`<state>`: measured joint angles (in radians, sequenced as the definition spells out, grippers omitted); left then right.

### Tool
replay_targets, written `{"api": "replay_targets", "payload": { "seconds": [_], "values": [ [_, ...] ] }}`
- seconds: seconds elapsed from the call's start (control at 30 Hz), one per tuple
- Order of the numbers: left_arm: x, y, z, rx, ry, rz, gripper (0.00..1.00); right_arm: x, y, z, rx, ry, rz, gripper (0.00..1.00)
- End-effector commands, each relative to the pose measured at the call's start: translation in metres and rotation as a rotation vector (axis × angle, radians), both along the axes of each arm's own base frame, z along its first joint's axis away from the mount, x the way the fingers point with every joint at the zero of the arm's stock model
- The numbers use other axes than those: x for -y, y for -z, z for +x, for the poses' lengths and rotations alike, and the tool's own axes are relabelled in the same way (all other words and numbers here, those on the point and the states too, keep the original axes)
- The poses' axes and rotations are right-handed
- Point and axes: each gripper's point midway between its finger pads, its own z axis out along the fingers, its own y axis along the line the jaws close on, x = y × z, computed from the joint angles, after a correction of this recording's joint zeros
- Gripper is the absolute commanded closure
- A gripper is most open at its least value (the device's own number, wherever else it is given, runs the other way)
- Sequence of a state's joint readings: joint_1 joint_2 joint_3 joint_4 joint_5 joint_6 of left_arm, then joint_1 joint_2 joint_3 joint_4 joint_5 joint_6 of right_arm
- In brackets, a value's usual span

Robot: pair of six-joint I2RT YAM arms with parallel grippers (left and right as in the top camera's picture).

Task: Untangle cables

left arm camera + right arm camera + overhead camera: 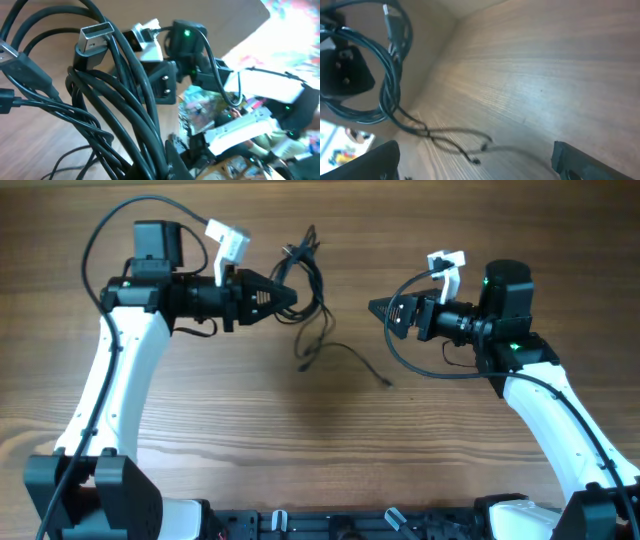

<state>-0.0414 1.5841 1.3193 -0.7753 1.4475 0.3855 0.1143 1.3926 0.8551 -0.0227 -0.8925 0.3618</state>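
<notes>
Cables [125, 100] crowding lens, left pincer [289, 298] grip hidden, right pincer [375, 307] spread

The light wooden counter [535, 65] fills most of the picture. In the upper left, the cables [387, 90] hang in a big round loop. A small silver plug [386, 11] sticks up at the top of the loop. The dark left hand [345, 75] is at the left edge, right by the loop. Thin ends run down onto the counter to the bottom middle and stop in tiny plugs [484, 147]. The right hand [472, 165] is spread wide, with one dark finger [572, 159] in each bottom corner and nothing between them.
</notes>
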Motion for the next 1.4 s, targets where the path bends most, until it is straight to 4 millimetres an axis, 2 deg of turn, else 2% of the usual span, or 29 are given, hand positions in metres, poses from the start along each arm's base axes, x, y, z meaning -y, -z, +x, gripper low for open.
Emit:
{"api": "replay_targets", "payload": {
  "seconds": [0.0, 0.07, 0.13, 0.23, 0.47, 0.67, 0.8, 0.83, 0.87, 0.9, 0.93, 1.0, 1.1, 1.17, 1.23, 1.3, 1.37],
  "values": [
    [0.035, -0.017, -0.031, 0.026, 0.142, -0.048, 0.96, -0.004, -0.014, -0.006, 0.123, -0.074, -0.012, 0.00],
    [0.051, -0.014, -0.043, 0.024, 0.194, -0.039, 0.96, -0.005, -0.019, -0.003, 0.153, -0.074, -0.009, 0.00],
    [0.058, -0.013, -0.048, 0.023, 0.216, -0.031, 0.96, -0.005, -0.027, 0.000, 0.177, -0.065, 0.008, 0.00],
    [0.060, -0.013, -0.050, 0.022, 0.224, -0.031, 0.96, -0.010, -0.042, -0.001, 0.204, -0.094, 0.062, 0.01],
    [0.062, -0.013, -0.051, 0.022, 0.229, -0.032, 0.96, -0.010, -0.077, 0.010, 0.271, -0.046, 0.153, 0.01],
    [0.069, -0.013, -0.058, 0.023, 0.257, -0.033, 0.96, -0.006, -0.065, 0.030, 0.253, 0.060, 0.122, 0.00],
    [0.084, -0.024, -0.076, 0.059, 0.348, -0.089, 0.96, -0.028, -0.058, 0.041, 0.258, 0.118, 0.110, 0.00],
    [0.086, -0.024, -0.079, 0.055, 0.360, -0.092, 0.96, -0.026, -0.059, 0.049, 0.275, 0.178, 0.096, 0.00],
    [0.088, -0.024, -0.080, 0.040, 0.364, -0.089, 0.96, -0.018, -0.057, 0.058, 0.280, 0.246, 0.078, 0.00],
    [0.088, -0.024, -0.081, -0.014, 0.362, -0.081, 0.96, 0.016, -0.049, 0.082, 0.227, 0.468, 0.054, 0.00],
    [0.088, -0.024, -0.081, -0.033, 0.361, -0.078, 0.96, 0.045, -0.041, 0.094, 0.182, 0.617, 0.039, 0.00],
    [0.088, -0.025, -0.081, -0.046, 0.362, -0.079, 0.96, 0.092, -0.027, 0.105, 0.123, 0.812, 0.008, 0.00],
    [0.088, -0.026, -0.082, -0.046, 0.367, -0.085, 0.96, 0.133, -0.013, 0.112, 0.094, 0.914, -0.028, 0.00],
    [0.087, -0.026, -0.082, -0.046, 0.366, -0.085, 0.96, 0.163, 0.011, 0.113, 0.027, 0.976, -0.066, 0.00],
    [0.086, -0.026, -0.080, -0.047, 0.361, -0.085, 0.96, 0.189, 0.036, 0.110, -0.051, 1.028, -0.108, 0.00],
    [0.084, -0.026, -0.077, -0.046, 0.349, -0.085, 0.96, 0.210, 0.051, 0.106, -0.105, 1.071, -0.131, 0.00],
    [0.076, -0.026, -0.069, -0.044, 0.320, -0.086, 0.96, 0.244, 0.063, 0.097, -0.157, 1.143, -0.147, 0.00]
  ]
}}
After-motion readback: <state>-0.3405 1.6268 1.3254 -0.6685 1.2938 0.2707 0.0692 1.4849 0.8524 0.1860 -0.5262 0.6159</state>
